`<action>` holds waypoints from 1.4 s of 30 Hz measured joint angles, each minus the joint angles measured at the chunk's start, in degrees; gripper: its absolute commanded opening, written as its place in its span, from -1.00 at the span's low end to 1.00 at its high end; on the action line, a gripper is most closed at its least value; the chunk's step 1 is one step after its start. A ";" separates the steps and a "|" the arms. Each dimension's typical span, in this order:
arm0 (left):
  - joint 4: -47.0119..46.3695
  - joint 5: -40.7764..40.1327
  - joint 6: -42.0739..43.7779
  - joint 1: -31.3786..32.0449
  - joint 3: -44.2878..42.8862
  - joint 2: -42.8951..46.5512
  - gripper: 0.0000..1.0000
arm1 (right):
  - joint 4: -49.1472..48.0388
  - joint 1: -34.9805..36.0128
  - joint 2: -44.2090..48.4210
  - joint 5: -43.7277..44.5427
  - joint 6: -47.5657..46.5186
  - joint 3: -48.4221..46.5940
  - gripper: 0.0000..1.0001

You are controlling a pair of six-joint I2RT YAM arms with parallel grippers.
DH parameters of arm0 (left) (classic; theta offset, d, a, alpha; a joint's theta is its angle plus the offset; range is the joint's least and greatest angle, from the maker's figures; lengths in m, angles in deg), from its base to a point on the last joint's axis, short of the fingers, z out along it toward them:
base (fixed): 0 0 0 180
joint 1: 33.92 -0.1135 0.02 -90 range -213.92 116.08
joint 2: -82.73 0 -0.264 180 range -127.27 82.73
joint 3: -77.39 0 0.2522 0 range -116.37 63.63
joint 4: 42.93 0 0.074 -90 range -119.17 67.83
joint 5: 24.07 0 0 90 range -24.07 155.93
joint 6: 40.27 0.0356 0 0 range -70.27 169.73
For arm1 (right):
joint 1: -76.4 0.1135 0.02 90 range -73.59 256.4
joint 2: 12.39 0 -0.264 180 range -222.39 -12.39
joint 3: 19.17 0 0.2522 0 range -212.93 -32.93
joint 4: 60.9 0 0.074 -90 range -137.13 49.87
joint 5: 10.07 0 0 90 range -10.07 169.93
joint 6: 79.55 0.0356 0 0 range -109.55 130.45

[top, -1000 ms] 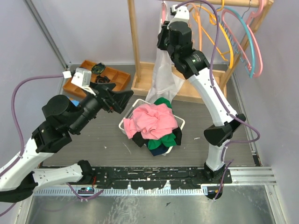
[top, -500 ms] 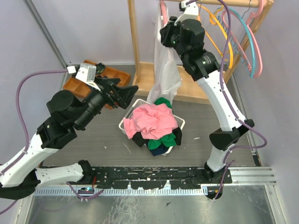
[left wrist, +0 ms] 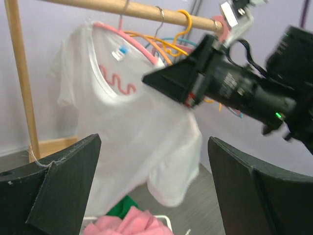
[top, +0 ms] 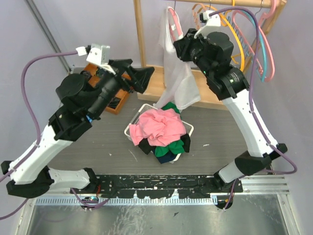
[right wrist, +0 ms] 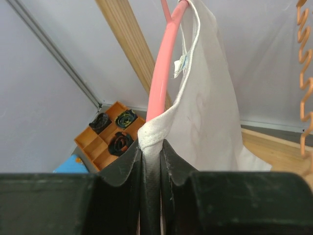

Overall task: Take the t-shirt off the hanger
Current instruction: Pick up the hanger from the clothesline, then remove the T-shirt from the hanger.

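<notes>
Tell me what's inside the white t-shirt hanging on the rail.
A pink hanger: its wavy bar shows in the neck of the t-shirt. Its ends are hidden under the fabric.

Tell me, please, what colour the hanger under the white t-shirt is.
Pink. The hanger shows best in the right wrist view, running up inside the t-shirt.

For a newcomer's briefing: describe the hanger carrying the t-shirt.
Find the wooden rail at the back of the table. At its left end, beside the upright post, hangs a pink hanger. Unlike the bare orange hangers next to it, it carries a white t-shirt.
</notes>
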 measured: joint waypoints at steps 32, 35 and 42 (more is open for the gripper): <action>-14.93 13.07 -5.18 -12.52 -18.18 -28.83 0.66 | 7.67 0.00 30.51 -12.94 -2.19 20.39 -0.99; -14.97 12.90 -5.14 -12.52 -20.68 -30.25 0.60 | 8.09 0.00 30.64 -13.38 -2.14 20.68 -0.99; -14.56 12.85 -5.18 -12.50 -21.33 -31.69 0.58 | 9.22 -0.07 30.73 -13.51 -1.90 20.68 -0.99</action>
